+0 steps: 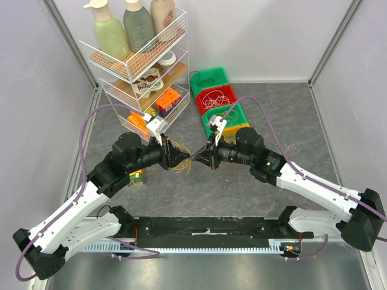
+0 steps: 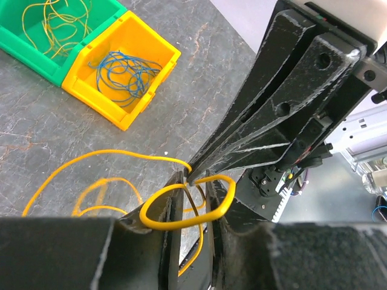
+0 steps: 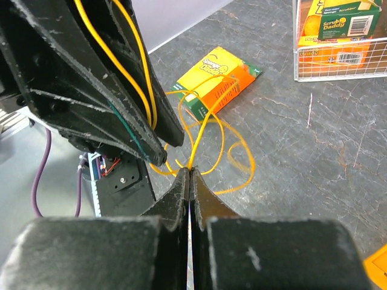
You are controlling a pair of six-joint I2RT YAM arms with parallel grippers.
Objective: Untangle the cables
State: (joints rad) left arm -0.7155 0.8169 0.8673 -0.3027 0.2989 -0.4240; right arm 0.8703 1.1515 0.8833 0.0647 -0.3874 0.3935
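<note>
A thin yellow cable (image 1: 180, 167) hangs in loose loops from both grippers, well above the grey table. My left gripper (image 1: 186, 159) and right gripper (image 1: 198, 156) meet tip to tip at the table's middle. In the left wrist view the left gripper (image 2: 193, 181) has its jaws a little apart. A loop of the cable (image 2: 184, 224) hangs round both fingers, and one strand runs through the gap. The right gripper's fingers (image 2: 254, 121) come down from the upper right onto that spot. In the right wrist view the right gripper (image 3: 190, 172) is shut on a cable strand (image 3: 199, 139). The left gripper (image 3: 158, 156) is close at the upper left.
A row of bins stands behind the grippers: green (image 1: 210, 78), red (image 1: 216, 96), green (image 2: 54, 30) with yellow cable, yellow (image 2: 121, 66) with blue cable. A wire shelf rack (image 1: 142, 60) with bottles and boxes is at the back left. A small box (image 3: 214, 81) lies near the left arm.
</note>
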